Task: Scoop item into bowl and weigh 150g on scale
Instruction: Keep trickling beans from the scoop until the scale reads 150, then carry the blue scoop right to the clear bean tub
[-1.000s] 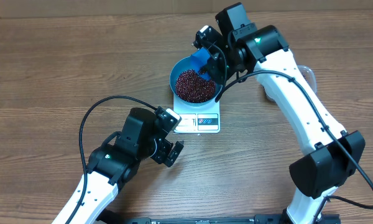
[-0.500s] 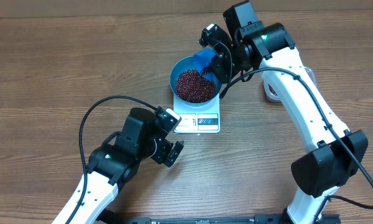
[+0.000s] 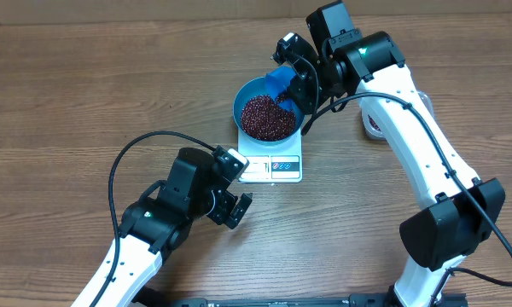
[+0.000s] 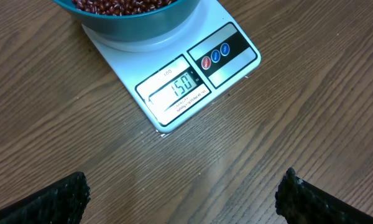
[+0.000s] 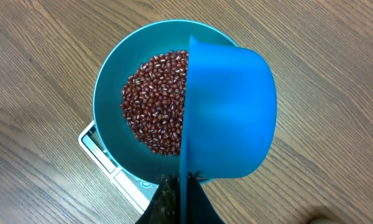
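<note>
where the right gripper [image 3: 293, 82] is clamped on the thin handle of a smooth, bright-blue plastic scoop [image 5: 230, 118], the scoop is tipped on edge over the right side of the bowl [image 5: 105, 106], its rounded back turned to the wrist camera; whether it touches the rim cannot be told. the bowl is round, deep and glossy blue, and holds a loose maroon heap of beans [image 5: 152, 118], each small, oval and slightly shiny. it stands on the rear part of the scale [image 4: 230, 37], a flat white square slab with rounded corners. along the slab's front edge lie a grey rectangular display [image 4: 177, 87] reading 150 and a dark panel with three round buttons [image 4: 214, 56], one red and two blue. the left gripper [image 4: 183, 205] hovers near the scale's front edge with its jaws spread wide and nothing between them, the dark, rough-textured fingertips [image 4: 62, 199] well apart. the table [image 3: 85, 94] is brown wood-grain laminate with a matte finish.
</note>
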You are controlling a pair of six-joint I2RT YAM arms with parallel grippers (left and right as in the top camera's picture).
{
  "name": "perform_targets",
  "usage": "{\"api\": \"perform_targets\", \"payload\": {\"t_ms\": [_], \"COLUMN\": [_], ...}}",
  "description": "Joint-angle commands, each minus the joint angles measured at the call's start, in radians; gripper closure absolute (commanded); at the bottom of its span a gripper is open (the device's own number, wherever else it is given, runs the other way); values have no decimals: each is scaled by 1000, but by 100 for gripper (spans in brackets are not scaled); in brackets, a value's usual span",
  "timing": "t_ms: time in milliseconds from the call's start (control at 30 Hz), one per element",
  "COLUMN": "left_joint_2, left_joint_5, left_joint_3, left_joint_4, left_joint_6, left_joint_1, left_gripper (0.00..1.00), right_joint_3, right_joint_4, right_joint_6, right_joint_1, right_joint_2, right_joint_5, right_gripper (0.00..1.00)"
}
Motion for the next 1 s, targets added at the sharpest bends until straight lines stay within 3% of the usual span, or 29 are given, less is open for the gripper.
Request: {"api": "perform_targets", "payload": {"t_ms": [0, 433, 967], "left_joint_2": [5, 5, 5], "left_joint_5": [-7, -7, -6], "left_joint_3": [-3, -3, -3], "left_joint_4": [3, 3, 3], "left_joint_6": [-17, -17, -17], "left_joint_1": [-2, -2, -2], "left_gripper": [1, 0, 0], "right_joint_3": [30, 30, 30], "right_joint_4": [5, 14, -24], "right_joint_6": [1, 0, -57], "right_joint_1": [1, -33, -271], "right_joint_2": [-40, -40, -55], "right_joint_5": [-10, -130, -532], "right_gripper": [96, 96, 96]}}
